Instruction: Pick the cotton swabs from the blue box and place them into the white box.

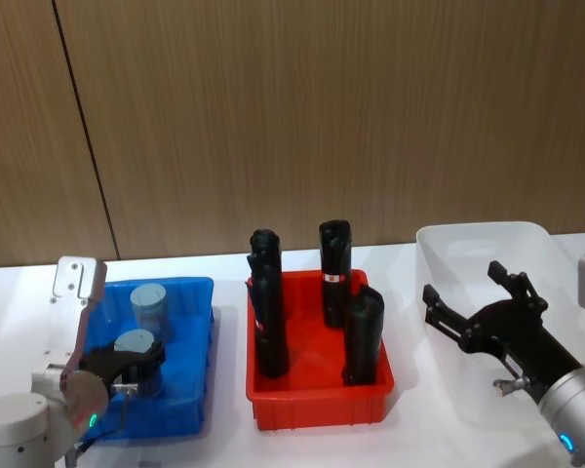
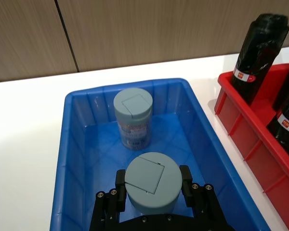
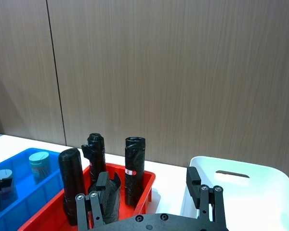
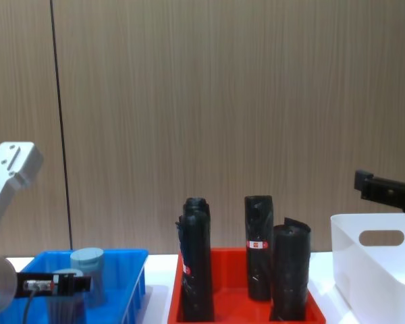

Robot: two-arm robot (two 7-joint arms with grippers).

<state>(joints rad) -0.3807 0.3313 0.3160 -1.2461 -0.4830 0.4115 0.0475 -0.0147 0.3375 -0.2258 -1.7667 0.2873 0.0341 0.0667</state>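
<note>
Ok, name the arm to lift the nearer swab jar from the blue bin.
Left. The left gripper sits around the nearer clear plastic jar with the grey-blue lid, inside the shallow blue plastic bin. The right gripper hangs open at the white plastic bin, beyond the red plastic tray.

From the head, looks down and forward on the shallow bright blue plastic bin [image 1: 185, 390], red plastic tray [image 1: 322, 408] and tall white plastic bin [image 1: 468, 263]. From the chest: low, level, side-on to the same three. Left wrist: close above the blue bin. Right wrist: farther back, facing the brown wood-panelled wall [image 3: 183, 72].
</note>
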